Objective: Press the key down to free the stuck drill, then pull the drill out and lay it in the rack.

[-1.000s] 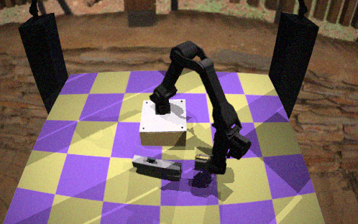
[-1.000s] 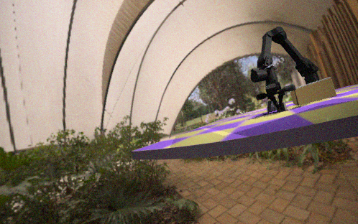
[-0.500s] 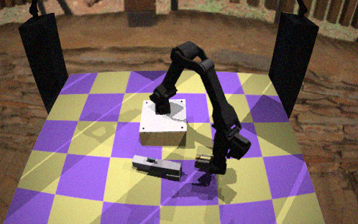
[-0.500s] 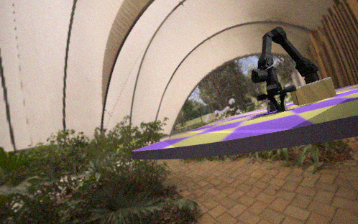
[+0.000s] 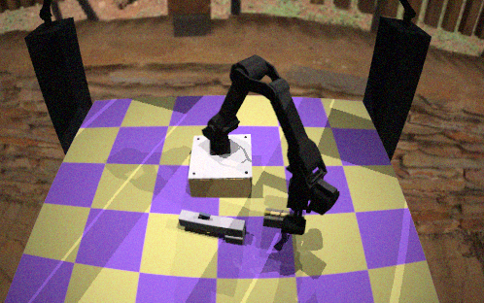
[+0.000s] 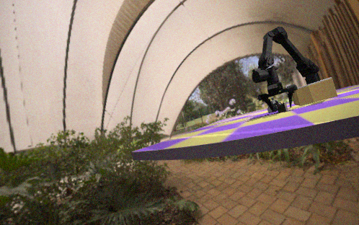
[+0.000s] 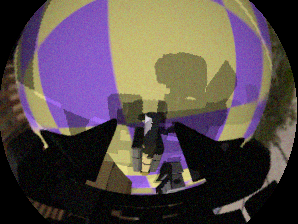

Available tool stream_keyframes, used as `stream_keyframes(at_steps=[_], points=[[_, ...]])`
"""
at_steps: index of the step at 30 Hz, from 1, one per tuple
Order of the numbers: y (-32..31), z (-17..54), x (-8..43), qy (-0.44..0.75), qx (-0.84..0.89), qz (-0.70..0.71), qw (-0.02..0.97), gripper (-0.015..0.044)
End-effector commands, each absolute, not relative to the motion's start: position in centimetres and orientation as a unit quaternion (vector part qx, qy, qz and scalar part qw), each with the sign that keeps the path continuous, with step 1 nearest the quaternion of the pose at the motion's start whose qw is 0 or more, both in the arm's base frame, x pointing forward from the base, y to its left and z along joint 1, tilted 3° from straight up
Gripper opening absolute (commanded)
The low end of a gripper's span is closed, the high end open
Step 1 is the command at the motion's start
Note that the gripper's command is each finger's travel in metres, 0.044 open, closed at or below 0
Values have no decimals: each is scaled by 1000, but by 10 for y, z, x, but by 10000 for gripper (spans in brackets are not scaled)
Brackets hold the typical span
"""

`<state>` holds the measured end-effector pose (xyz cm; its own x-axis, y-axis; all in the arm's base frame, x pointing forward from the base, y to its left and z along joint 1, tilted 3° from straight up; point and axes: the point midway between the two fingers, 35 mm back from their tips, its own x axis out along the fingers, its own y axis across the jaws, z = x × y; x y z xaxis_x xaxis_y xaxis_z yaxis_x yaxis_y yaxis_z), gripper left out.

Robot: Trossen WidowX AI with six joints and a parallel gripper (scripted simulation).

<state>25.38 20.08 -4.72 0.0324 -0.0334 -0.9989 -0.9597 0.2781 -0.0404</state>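
My gripper point(image 5: 280, 230) point(image 6: 280, 107) point(image 7: 146, 123) is open, low over the table. Its fingers stand on either side of a short grey and dark holder point(image 5: 272, 220) point(image 7: 136, 157), touching nothing that I can make out. A pale yellowish part point(image 5: 275, 213) point(image 7: 146, 165) shows on this holder. A long grey block point(image 5: 211, 226) with a small black piece point(image 5: 204, 217) on top lies left of it in the top view. It looks like the rack, but I cannot be sure. The key and the drill are too dark and small to tell apart, and the gripper partly hides the holder.
The arm's base stands on a box with a white top point(image 5: 221, 167), behind the two blocks in the top view; its brown side point(image 6: 313, 93) point(image 7: 114, 179) faces them. Two tall black posts point(image 5: 58, 83) point(image 5: 398, 83) stand at the table's back corners.
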Motion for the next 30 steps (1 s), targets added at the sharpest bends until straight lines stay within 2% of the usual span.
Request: stream_keyframes(at_steps=[1, 16, 20, 30], points=[[202, -28, 254, 562, -442, 405, 570, 440], [206, 26, 254, 562, -442, 405, 570, 440], [207, 21, 252, 560, -443, 410, 568, 440], [313, 46, 151, 411, -511, 572, 493, 440]])
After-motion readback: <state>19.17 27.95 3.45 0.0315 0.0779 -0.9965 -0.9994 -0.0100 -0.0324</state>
